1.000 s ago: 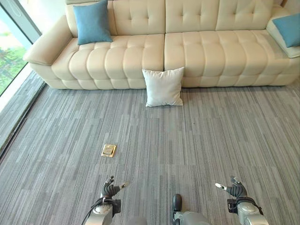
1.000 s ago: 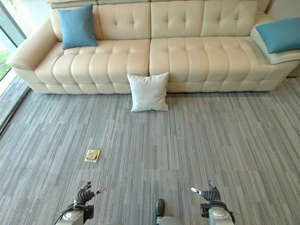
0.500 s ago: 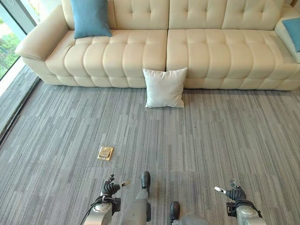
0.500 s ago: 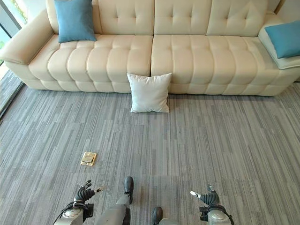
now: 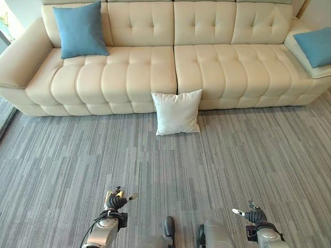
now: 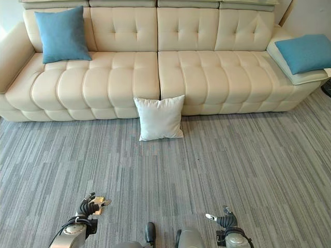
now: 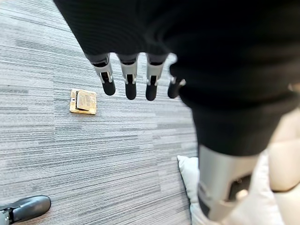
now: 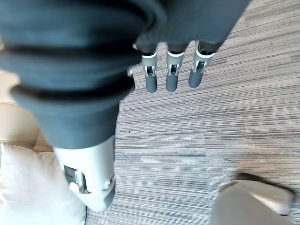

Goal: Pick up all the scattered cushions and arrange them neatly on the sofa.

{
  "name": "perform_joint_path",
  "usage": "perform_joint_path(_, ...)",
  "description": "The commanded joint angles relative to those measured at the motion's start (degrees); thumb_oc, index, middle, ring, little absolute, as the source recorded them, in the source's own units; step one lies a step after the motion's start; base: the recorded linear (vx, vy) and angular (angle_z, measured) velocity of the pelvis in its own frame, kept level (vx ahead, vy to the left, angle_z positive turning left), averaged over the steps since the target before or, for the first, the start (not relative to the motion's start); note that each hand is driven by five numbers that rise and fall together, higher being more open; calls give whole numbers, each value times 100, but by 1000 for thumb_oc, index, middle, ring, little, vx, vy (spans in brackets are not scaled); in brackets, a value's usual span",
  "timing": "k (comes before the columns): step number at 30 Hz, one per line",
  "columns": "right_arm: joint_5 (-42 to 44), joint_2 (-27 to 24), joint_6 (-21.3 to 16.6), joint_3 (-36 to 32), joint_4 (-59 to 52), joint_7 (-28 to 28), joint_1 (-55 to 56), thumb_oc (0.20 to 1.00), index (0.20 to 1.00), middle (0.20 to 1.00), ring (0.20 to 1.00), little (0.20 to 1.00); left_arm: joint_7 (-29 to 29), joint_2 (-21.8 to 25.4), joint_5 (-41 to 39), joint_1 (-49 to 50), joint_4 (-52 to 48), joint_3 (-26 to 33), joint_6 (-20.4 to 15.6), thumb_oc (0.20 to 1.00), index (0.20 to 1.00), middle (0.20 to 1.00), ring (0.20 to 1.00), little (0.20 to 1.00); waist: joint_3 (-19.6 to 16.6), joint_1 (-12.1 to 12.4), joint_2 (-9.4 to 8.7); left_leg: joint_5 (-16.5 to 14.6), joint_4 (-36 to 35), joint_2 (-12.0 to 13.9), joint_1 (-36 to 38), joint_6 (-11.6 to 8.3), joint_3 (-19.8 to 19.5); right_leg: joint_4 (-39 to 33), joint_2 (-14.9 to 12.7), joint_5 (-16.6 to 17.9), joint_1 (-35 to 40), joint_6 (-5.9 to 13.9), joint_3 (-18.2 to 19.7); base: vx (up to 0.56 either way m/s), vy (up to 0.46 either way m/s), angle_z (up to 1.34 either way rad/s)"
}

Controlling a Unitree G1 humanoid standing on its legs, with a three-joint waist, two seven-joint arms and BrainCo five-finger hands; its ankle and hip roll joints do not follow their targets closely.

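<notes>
A white cushion (image 5: 177, 113) is seen propped on the grey carpet (image 5: 248, 155), leaning against the front of the cream sofa (image 5: 134, 72) at the seam between its two seats. It is judged to be light, soft and easily squashed, so it would best be taken by its two side edges or top corners, one in each hand (a single pinch would likely let it sag and swing). Two blue cushions are already placed, one (image 5: 78, 29) at the left end of the seat and one (image 5: 316, 45) on the right arm. The left hand (image 5: 117, 201) and right hand (image 5: 252, 213) are held low, well apart from the cushion, fingers relaxed and loosely spread, nothing gripped. A small brass floor plate (image 7: 83, 101) is set in the carpet beneath the left hand. Open floor is left between robot and sofa.
</notes>
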Motion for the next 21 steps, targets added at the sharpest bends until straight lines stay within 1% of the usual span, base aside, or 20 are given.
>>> perform_joint_path(1, -28, -166, -65, -61, 69, -88, -151, 1000, 1000, 1000, 1000, 1000, 29, 17, 119, 114, -246, 143, -160, 1000, 1000, 1000, 1000, 1000, 107, -13, 9, -389, -41, 230, 346, -335, -38, -1660, 331, 1190, 679, 110, 102, 209, -89, -27)
perform_joint_path(3, -66, -153, -31, -129, 36, -76, -112, 1000, 1000, 1000, 1000, 1000, -14, 34, 211, 85, -288, 193, -155, 1000, 1000, 1000, 1000, 1000, 60, -59, -61, -507, -41, 193, 575, -441, -16, -2609, 428, 1534, 528, 297, 150, 448, -205, -19)
perform_joint_path(4, -88, -162, -29, -157, 17, -75, -87, 1000, 1000, 1000, 1000, 1000, -32, 39, 225, 79, -316, 203, -173, 1000, 1000, 1000, 1000, 1000, 35, -91, -48, -557, -41, 198, 684, -472, -33, -2609, 429, 1550, 496, 318, 176, 510, -227, -4)
perform_joint_path(5, -96, -189, -24, -174, -4, -50, -68, 1000, 1000, 1000, 1000, 1000, -78, 37, 238, 82, -328, 174, -182, 1000, 1000, 1000, 1000, 1000, -22, -113, -40, -604, -41, 203, 783, -502, -73, -2608, 411, 1587, 623, 293, 123, 619, -283, 12)
perform_joint_path(6, -91, -211, -37, -208, -16, -36, -19, 1000, 1000, 1000, 1000, 1000, -94, -33, 222, 91, -295, 155, -189, 1000, 1000, 1000, 1000, 1000, -105, -165, 12, -637, 47, 279, 985, -560, -119, -2449, 419, 1582, 750, 193, 41, 595, -282, 33)
perform_joint_path(7, -86, -231, -35, -213, 0, -30, -2, 1000, 1000, 1000, 1000, 1000, -101, -71, 202, 100, -284, 119, -184, 1000, 1000, 1000, 1000, 1000, -139, -206, 51, -614, 210, 342, 982, -598, -157, -2375, 428, 1543, 807, 132, 11, 852, -488, 74)
perform_joint_path(8, -21, -322, -77, -193, 75, -16, -4, 1000, 1000, 1000, 1000, 1000, -135, -200, 75, 99, -202, 81, -186, 1000, 1000, 1000, 1000, 1000, -215, -268, 170, -191, 1253, 516, 784, -867, -202, -2268, 493, 1284, 1111, -116, -95, 660, -449, 83)
perform_joint_path(9, 41, -347, -114, -187, 40, 16, -4, 1000, 1000, 1000, 1000, 1000, -135, -221, 7, 116, -209, 88, -203, 1000, 1000, 1000, 1000, 1000, -192, -249, 172, 58, 1786, 528, 579, -957, -271, -2250, 526, 1162, 1250, -215, -116, 694, -524, 70)
perform_joint_path(10, 62, -402, -121, -156, 62, 5, -30, 1000, 1000, 1000, 1000, 1000, -127, -243, -16, 99, -208, 39, -212, 1000, 1000, 1000, 1000, 1000, -90, -193, 137, 237, 2662, 490, 185, -1010, -335, -2250, 523, 1030, 1452, -349, -100, 385, -343, 22)
perform_joint_path(11, 69, -404, -112, -152, 83, 2, -35, 1000, 1000, 1000, 1000, 1000, -107, -242, -74, 81, -215, 56, -226, 1000, 1000, 1000, 1000, 1000, -60, -146, 104, 324, 2950, 498, 25, -1018, -337, -2234, 521, 950, 1525, -413, -101, 348, -298, -13)
perform_joint_path(12, 73, -410, -89, -155, 107, -18, -38, 1000, 1000, 1000, 1000, 1000, -91, -255, -121, 84, -215, 61, -208, 1000, 1000, 1000, 1000, 1000, -25, -114, 81, 296, 3038, 534, -102, -986, -316, -2210, 500, 881, 1601, -453, -116, 253, -189, -19)
perform_joint_path(13, 74, -415, -75, -160, 136, -30, -35, 1000, 1000, 1000, 1000, 1000, -79, -261, -137, 97, -225, 67, -206, 1000, 1000, 1000, 1000, 1000, 3, -100, 65, 220, 3021, 552, -211, -941, -263, -2210, 475, 838, 1674, -466, -118, 301, -178, -18)
perform_joint_path(14, 106, -407, -59, -175, 158, -55, -32, 1000, 1000, 1000, 1000, 1000, -80, -270, -169, 124, -227, 79, -187, 1000, 1000, 1000, 1000, 1000, 24, -68, 0, 26, 2772, 560, -448, -842, -162, -2232, 411, 770, 1818, -461, -146, 386, -142, -8)
perform_joint_path(15, 87, -408, -48, -166, 148, -56, -21, 1000, 1000, 1000, 1000, 1000, -78, -264, -129, 166, -216, 65, -173, 1000, 1000, 1000, 1000, 1000, 2, -47, -51, -182, 2067, 563, -516, -742, -113, -2269, 352, 712, 1928, -413, -202, 418, -106, 0)
perform_joint_path(16, 65, -396, -42, -147, 122, -60, 3, 1000, 1000, 1000, 1000, 1000, -71, -275, -118, 187, -176, 48, -146, 1000, 1000, 1000, 1000, 1000, -6, -50, -55, -175, 1470, 596, -506, -737, -122, -2265, 324, 633, 1995, -399, -232, 350, -25, -5)
perform_joint_path(17, 51, -395, -36, -129, 111, -66, 6, 1000, 1000, 1000, 1000, 1000, -48, -278, -110, 205, -191, 41, -141, 1000, 1000, 1000, 1000, 1000, -20, -52, -57, -117, 1156, 618, -498, -746, -152, -2261, 304, 589, 2035, -400, -258, 250, 20, -4)
perform_joint_path(18, 22, -394, -28, -114, 95, -71, 27, 1000, 1000, 1000, 1000, 1000, -31, -279, -102, 229, -203, 40, -131, 1000, 1000, 1000, 1000, 1000, -36, -54, -25, 130, 801, 696, -604, -803, -207, -2255, 320, 523, 2073, -420, -285, 249, 45, -2)
perform_joint_path(19, -12, -388, -24, -92, 68, -74, 47, 1000, 1000, 1000, 1000, 1000, -21, -280, -95, 271, -206, 32, -124, 1000, 1000, 1000, 1000, 1000, -48, -54, 14, 481, 404, 758, -722, -877, -286, -2248, 330, 470, 2132, -430, -342, 256, 64, 4)
perform_joint_path(20, -36, -397, -20, -76, 59, -73, 51, 1000, 1000, 1000, 1000, 1000, -10, -290, -94, 284, -189, 33, -114, 1000, 1000, 1000, 1000, 1000, -44, -45, 20, 652, 193, 776, -746, -924, -374, -2233, 319, 437, 2203, -440, -362, 277, 94, 10)
perform_joint_path(21, -67, -401, -7, -61, 46, -72, 62, 1000, 1000, 1000, 1000, 1000, -1, -281, -82, 303, -183, 36, -109, 1000, 1000, 1000, 1000, 1000, -46, -47, 36, 736, -41, 801, -795, -985, -410, -2237, 318, 394, 2273, -429, -390, 182, 68, -52)
